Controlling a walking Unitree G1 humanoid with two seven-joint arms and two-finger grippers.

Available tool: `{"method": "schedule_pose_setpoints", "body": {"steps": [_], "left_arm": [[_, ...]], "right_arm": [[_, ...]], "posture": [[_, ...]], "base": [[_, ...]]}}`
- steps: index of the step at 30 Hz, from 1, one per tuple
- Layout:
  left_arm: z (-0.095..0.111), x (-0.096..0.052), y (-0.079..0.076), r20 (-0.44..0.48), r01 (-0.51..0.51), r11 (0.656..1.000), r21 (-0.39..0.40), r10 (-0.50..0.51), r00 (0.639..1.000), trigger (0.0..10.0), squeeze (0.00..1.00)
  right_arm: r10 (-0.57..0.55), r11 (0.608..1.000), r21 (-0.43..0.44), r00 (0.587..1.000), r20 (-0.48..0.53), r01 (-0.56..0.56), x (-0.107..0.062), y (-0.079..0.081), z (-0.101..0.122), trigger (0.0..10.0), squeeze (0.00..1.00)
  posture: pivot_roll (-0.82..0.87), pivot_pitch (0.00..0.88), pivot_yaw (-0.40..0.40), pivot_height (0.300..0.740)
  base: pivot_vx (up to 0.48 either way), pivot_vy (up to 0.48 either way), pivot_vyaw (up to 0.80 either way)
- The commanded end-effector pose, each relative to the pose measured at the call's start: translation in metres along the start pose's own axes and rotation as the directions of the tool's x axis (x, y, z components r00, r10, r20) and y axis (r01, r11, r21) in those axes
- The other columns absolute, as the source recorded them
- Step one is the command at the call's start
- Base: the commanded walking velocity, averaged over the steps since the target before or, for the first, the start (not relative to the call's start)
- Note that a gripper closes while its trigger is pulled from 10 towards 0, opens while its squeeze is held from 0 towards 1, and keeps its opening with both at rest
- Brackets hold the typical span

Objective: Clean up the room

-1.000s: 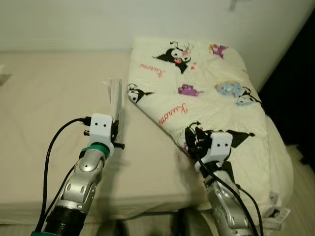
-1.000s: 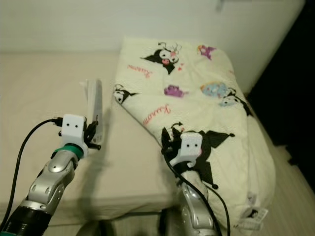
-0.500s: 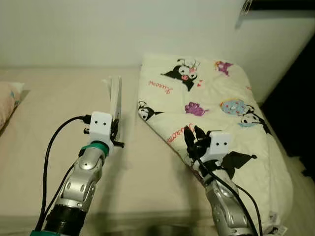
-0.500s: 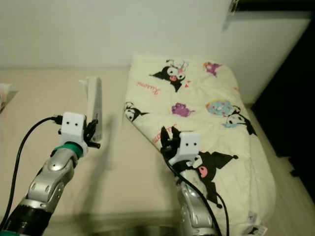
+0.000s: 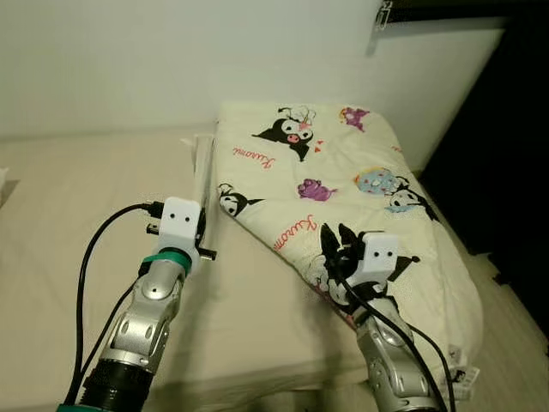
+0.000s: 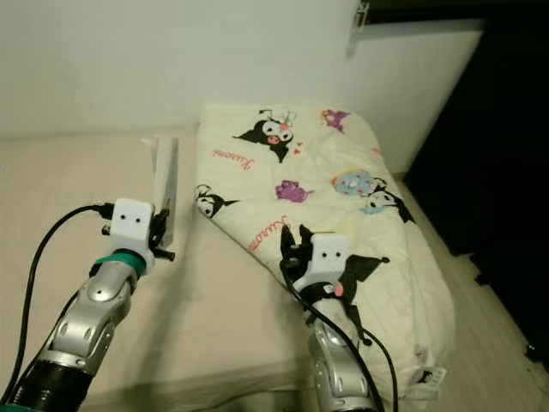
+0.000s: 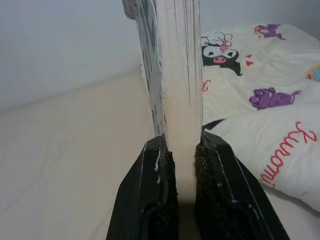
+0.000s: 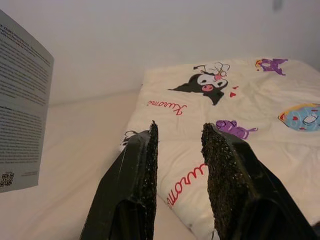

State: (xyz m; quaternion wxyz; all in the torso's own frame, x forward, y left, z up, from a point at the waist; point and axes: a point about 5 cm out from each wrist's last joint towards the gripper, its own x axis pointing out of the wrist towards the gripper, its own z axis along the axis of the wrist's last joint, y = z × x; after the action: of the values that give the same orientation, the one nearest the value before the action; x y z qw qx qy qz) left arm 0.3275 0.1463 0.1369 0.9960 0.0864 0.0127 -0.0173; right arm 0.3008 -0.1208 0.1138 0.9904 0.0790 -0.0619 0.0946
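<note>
My left gripper [image 5: 203,225] is shut on the lower edge of a thin white book [image 5: 202,172], which it holds upright above the bed; the left wrist view has the book's page edge [image 7: 176,75] clamped between both black fingers [image 7: 159,176]. My right gripper [image 5: 333,254] hovers open and holds nothing over the cartoon-print quilt [image 5: 343,180]. Its two fingers [image 8: 145,170] stand apart in the right wrist view, where the book's printed back cover [image 8: 22,105] shows off to one side.
A beige mattress [image 5: 77,215] spreads across the left and front. The folded quilt covers its right part up to the white wall [image 5: 171,60]. A dark opening [image 5: 506,146] and pale floor [image 5: 515,326] lie at the far right.
The head camera has swung right: the quilt sits further left in view and the dark opening fills more of the right. Both grippers have risen, the book still held.
</note>
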Motion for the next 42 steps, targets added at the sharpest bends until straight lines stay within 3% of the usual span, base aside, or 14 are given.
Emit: {"method": "schedule_pose_setpoints", "body": {"steps": [1,7,14,42], "left_arm": [[-0.005,-0.002,0.004,0.003,-0.038,0.999,0.024,0.038,0.999,10.0,0.00],[-0.014,-0.004,0.016,-0.014,-0.147,0.987,0.063,0.148,0.989,10.0,0.00],[-0.017,-0.010,0.021,0.004,-0.193,0.978,0.078,0.194,0.981,10.0,0.00],[-0.017,-0.012,0.021,0.028,-0.209,0.971,0.112,0.208,0.978,10.0,0.00]], "right_arm": [[-0.001,1.000,-0.005,1.000,-0.006,0.001,0.001,0.000,-0.003,10.0,0.00],[0.035,0.999,-0.005,0.999,-0.004,-0.035,0.008,0.005,-0.002,10.0,0.00],[0.066,0.998,-0.007,0.998,-0.010,-0.066,0.013,0.009,-0.003,10.0,0.00],[0.065,0.998,-0.003,0.998,-0.012,-0.065,0.012,0.009,-0.010,10.0,0.00]], "posture": [[-0.06,0.028,0.071,0.740],[-0.05,0.027,0.068,0.740],[-0.03,0.024,0.047,0.740],[-0.02,0.033,0.051,0.740]], "base": [[0.000,0.000,0.00],[0.000,0.000,0.00],[0.000,0.046,0.00],[0.000,0.373,0.00]]}}
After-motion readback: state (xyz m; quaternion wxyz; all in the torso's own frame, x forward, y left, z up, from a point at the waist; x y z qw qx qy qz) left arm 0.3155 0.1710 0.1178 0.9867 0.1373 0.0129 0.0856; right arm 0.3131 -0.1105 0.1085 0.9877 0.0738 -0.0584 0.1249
